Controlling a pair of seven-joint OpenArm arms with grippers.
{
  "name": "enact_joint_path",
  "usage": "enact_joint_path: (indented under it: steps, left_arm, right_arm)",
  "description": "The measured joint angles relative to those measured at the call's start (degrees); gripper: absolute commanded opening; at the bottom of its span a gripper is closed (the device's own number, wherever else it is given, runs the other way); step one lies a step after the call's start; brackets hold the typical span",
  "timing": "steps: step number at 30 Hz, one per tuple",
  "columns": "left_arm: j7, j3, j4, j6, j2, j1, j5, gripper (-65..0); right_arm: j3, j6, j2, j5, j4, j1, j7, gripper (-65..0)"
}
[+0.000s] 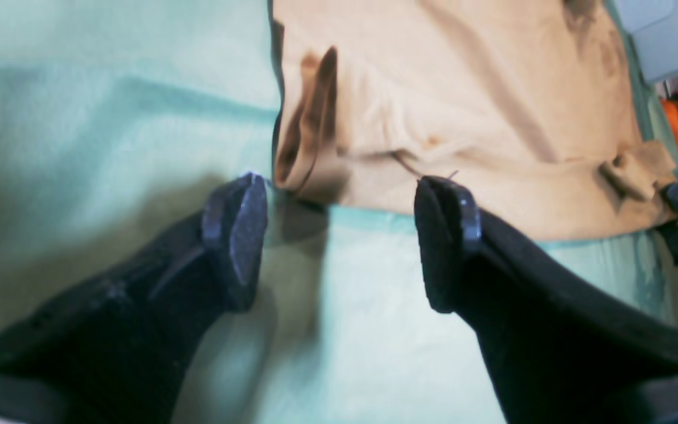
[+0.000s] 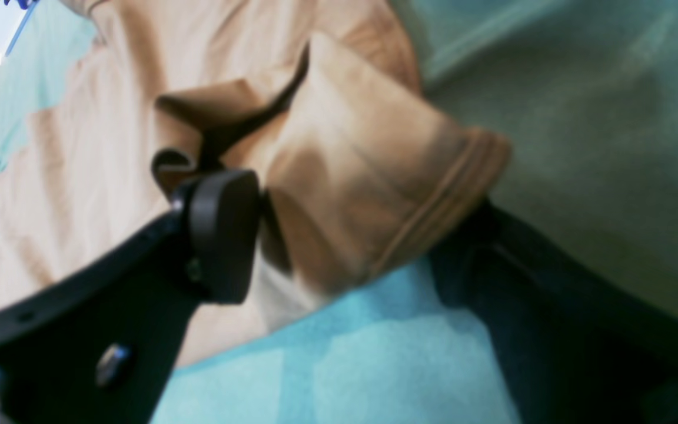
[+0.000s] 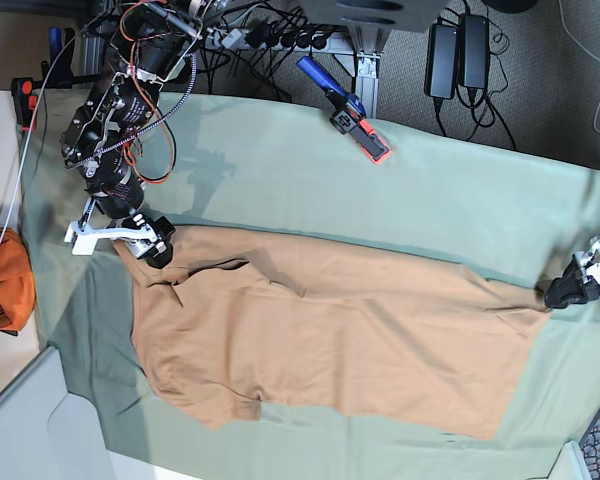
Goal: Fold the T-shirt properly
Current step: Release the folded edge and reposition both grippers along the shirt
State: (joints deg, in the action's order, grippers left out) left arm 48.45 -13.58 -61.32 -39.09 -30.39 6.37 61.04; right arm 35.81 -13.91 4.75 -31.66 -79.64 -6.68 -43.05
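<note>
T-shirt (image 3: 320,340): I see the plain tan shirt spread lengthwise across the middle of the worktop, on the pale green cloth (image 3: 400,190). One short end reaches the base view's left edge region, the other its right edge.

Right gripper (image 3: 150,240): I have it at the shirt's far left corner in the base view. In the right wrist view its fingers are clamped on a bunched fold of the T-shirt (image 2: 362,194), hemmed edge showing; one black pad (image 2: 221,235) presses the fabric and the other finger is hidden behind the cloth.

Shirt relative to right gripper: the held fold is lifted and creased, while the remainder of the garment lies flat, extending away from the gripper.

Left gripper (image 1: 339,235): I see its two fingers spread wide apart with nothing between them. It hovers over bare green cloth (image 1: 109,118), just short of the shirt's edge.

Shirt relative to left gripper: the T-shirt (image 1: 462,106) hem runs just beyond the fingertips, with a rumpled corner fold near one finger (image 1: 239,229). Contact with the other fingertip cannot be judged.

Left gripper in base view (image 3: 570,290): near the right edge of the worktop, at the shirt's far right corner.

Orange bundle (image 3: 2,280): off the worktop's left edge, apart from the shirt.

Blue-and-red tool (image 3: 345,110): on the green cloth near the far edge, well apart from the shirt.
</note>
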Motion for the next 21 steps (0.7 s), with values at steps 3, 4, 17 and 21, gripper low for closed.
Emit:
enact_joint_path:
  steps: [3,4,17,21]
  left_arm:
    - [-2.0,0.0,0.0,0.0,2.2,0.0,-2.5,-22.6]
    - [-2.3,0.0,0.0,0.0,3.1,0.0,-3.2,-22.6]
    - [-5.7,-0.1,0.0,0.0,7.9,0.2,-6.5,-22.7]
    - [-7.6,-0.2,0.0,0.0,9.7,0.2,-7.8,-22.9]
  right_arm:
    - [0.0,0.0,0.0,0.0,0.0,0.0,0.0,-20.9]
    - [0.0,0.0,0.0,0.0,0.0,0.0,0.0,-20.9]
    - [0.0,0.0,0.0,0.0,0.0,0.0,-0.7,-20.9]
    - [0.0,0.0,0.0,0.0,0.0,0.0,-0.7,-20.9]
